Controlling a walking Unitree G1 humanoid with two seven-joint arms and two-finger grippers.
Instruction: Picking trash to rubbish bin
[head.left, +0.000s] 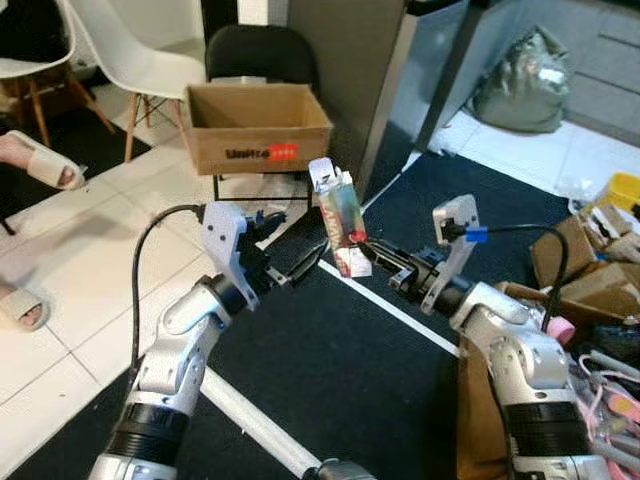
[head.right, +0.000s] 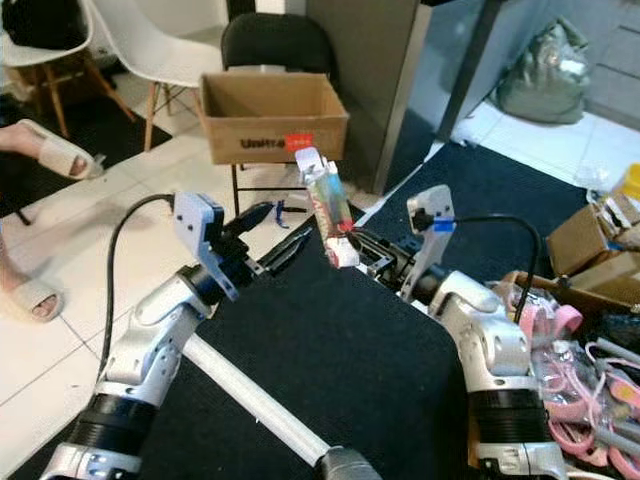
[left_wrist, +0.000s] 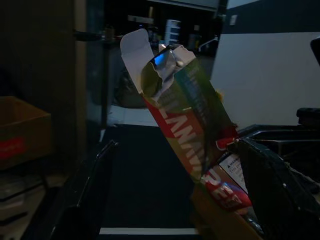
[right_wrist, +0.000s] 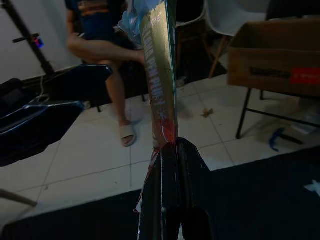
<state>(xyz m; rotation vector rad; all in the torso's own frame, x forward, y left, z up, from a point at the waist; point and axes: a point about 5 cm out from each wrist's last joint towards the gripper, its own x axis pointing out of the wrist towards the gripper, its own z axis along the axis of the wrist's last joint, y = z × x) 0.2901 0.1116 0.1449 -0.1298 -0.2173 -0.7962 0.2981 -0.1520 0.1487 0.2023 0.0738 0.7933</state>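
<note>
A torn-open green and red carton (head.left: 337, 215) with a white flap stands tilted in the air over the black mat. My right gripper (head.left: 362, 250) is shut on its lower end; in the right wrist view the carton (right_wrist: 159, 75) rises from the closed fingertips (right_wrist: 175, 190). My left gripper (head.left: 300, 262) is open just left of the carton. In the left wrist view the carton (left_wrist: 190, 125) lies beyond the spread fingers (left_wrist: 95, 190), not touching them. An open brown cardboard box (head.left: 258, 125) rests on a black chair (head.left: 260, 50) behind the carton.
A person's sandalled feet (head.left: 40, 160) are at the left, near white chairs (head.left: 120, 50). A grey cabinet (head.left: 350, 70) stands beside the box. Cardboard boxes and pink cords (head.left: 590, 290) crowd the right. A white tube (head.left: 250, 420) lies on the mat.
</note>
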